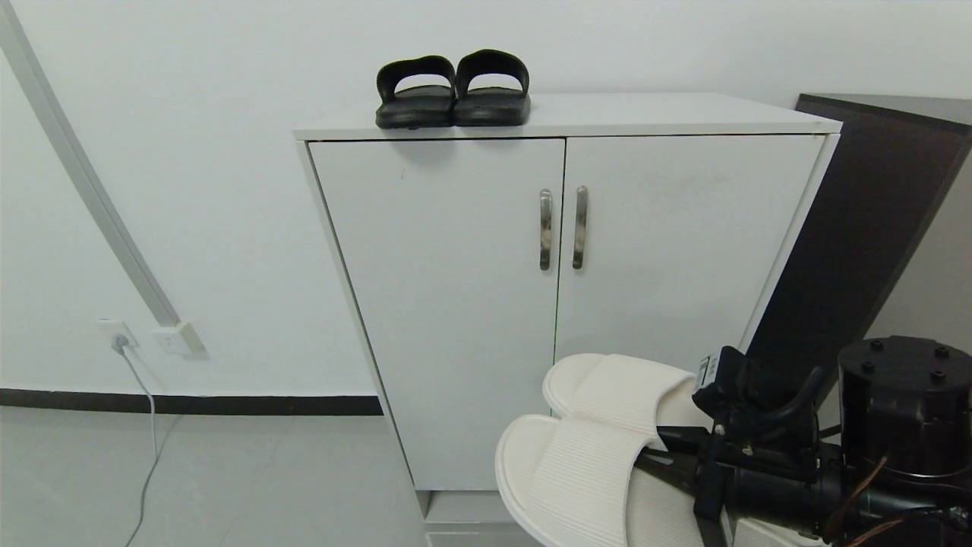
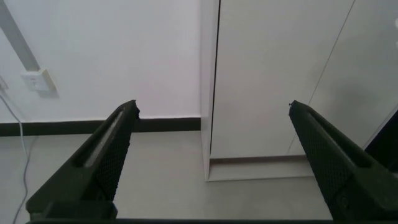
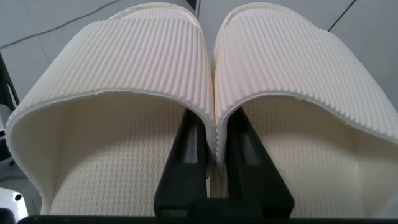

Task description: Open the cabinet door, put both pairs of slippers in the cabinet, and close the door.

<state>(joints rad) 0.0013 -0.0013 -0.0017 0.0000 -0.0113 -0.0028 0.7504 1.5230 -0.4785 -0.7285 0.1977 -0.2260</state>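
Note:
The white cabinet (image 1: pixel 456 319) stands against the wall with both doors closed, its two metal handles (image 1: pixel 562 228) side by side at the middle. A pair of black slippers (image 1: pixel 452 91) rests on its top, toward the left. My right gripper (image 1: pixel 668 456) is low in front of the right door, shut on a pair of cream ribbed slippers (image 1: pixel 592 448). The right wrist view has its fingers (image 3: pixel 186 162) inside the straps, pinching the slippers' (image 3: pixel 124 74) adjoining inner sides together. My left gripper (image 2: pixel 212 107) is open with nothing in it, facing the cabinet's (image 2: pixel 273 74) lower left corner near the floor.
A dark cabinet (image 1: pixel 873 228) stands directly right of the white one. On the wall to the left are a socket with a plugged grey cable (image 1: pixel 118 338) and a slanted conduit (image 1: pixel 83 190). Grey floor (image 1: pixel 228 486) lies open left of the cabinet.

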